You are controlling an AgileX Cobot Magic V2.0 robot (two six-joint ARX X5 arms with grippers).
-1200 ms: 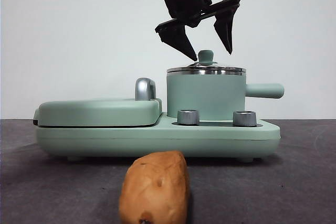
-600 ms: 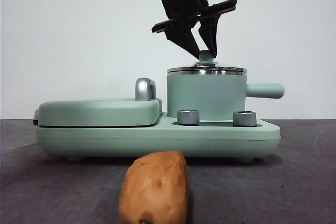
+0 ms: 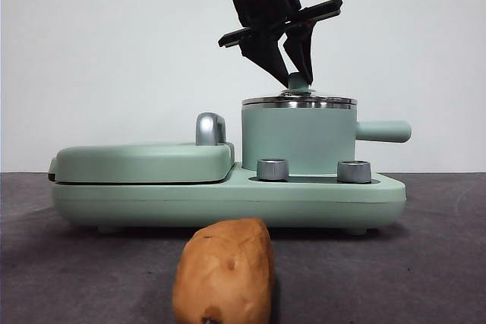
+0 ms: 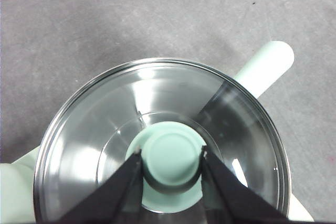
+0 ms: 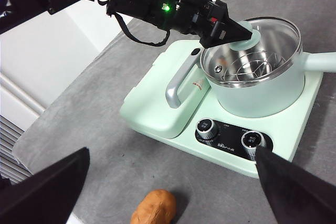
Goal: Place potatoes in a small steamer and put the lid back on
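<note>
On the pot (image 3: 298,138) I've got the left gripper (image 4: 171,163) clamped on the lid (image 4: 105,124) knob, lid seated. Potato (image 3: 224,271) lies on the table in front; my right gripper (image 5: 173,182) hangs above, jaws wide apart.

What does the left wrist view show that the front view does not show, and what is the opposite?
Only the left wrist view looks straight down through the glass lid and shows both jaws of the left gripper pressed against opposite sides of the knob.

Only the front view shows the potato lying on the table in front of the appliance, the closed grill plate with its chrome handle, and the two dials.

Both show the small steamer with its lid on, its side handle, and the left gripper closed on the knob.
</note>
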